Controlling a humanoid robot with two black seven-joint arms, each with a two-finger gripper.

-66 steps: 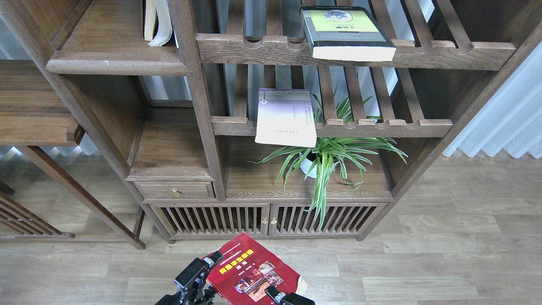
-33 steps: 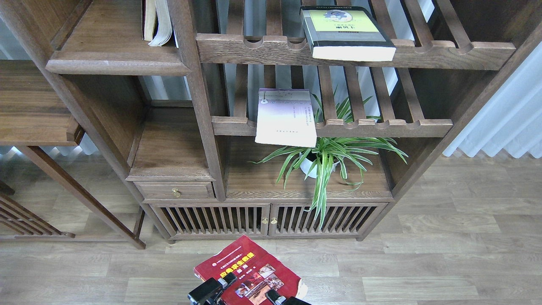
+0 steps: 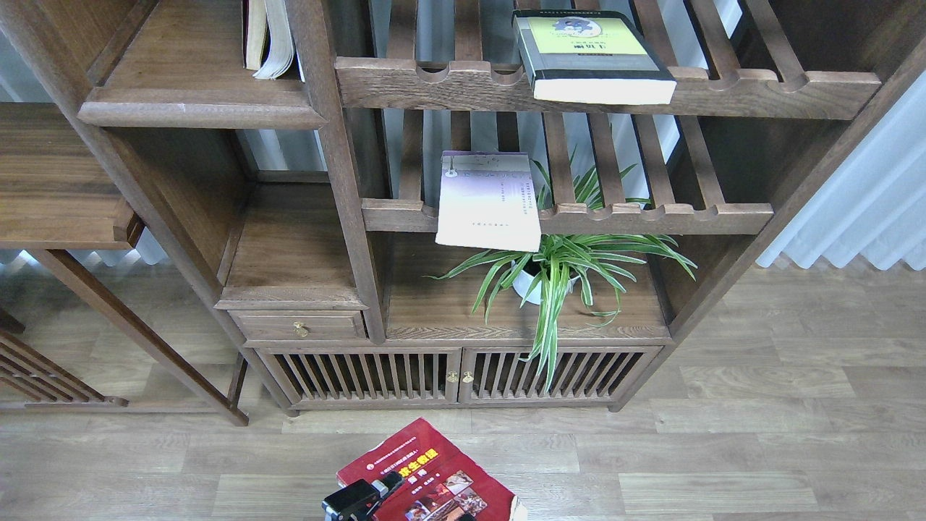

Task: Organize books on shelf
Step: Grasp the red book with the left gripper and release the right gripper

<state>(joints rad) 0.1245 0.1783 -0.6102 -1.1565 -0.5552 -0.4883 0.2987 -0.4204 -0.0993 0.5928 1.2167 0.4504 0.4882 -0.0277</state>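
Note:
The dark red book [image 3: 434,481] with a yellow title and photos sits at the bottom edge, above the floor, partly cut off. My left gripper [image 3: 360,499] is a small dark shape at the book's left edge; its fingers cannot be told apart. My right gripper is out of view but for its dark tip at the bottom edge, over the red book. The thick black-grey book [image 3: 593,54] with a lime-yellow panel lies flat on the upper slatted rack. The thin pale lavender-white book [image 3: 488,199] lies on the lower slatted rack and overhangs its front rail. The solid shelf [image 3: 195,112] with a rounded lip is at the upper left.
A few pale books [image 3: 269,36] stand at the solid shelf's right end. A potted spider plant [image 3: 557,271] stands under the lower rack. A drawer [image 3: 300,327] and slatted cabinet doors [image 3: 456,375] are below. A second solid board [image 3: 58,210] juts out at far left.
The red book has sunk toward the bottom edge. My right gripper has dropped almost out of view. My left gripper has moved right and down, against the book's left edge.

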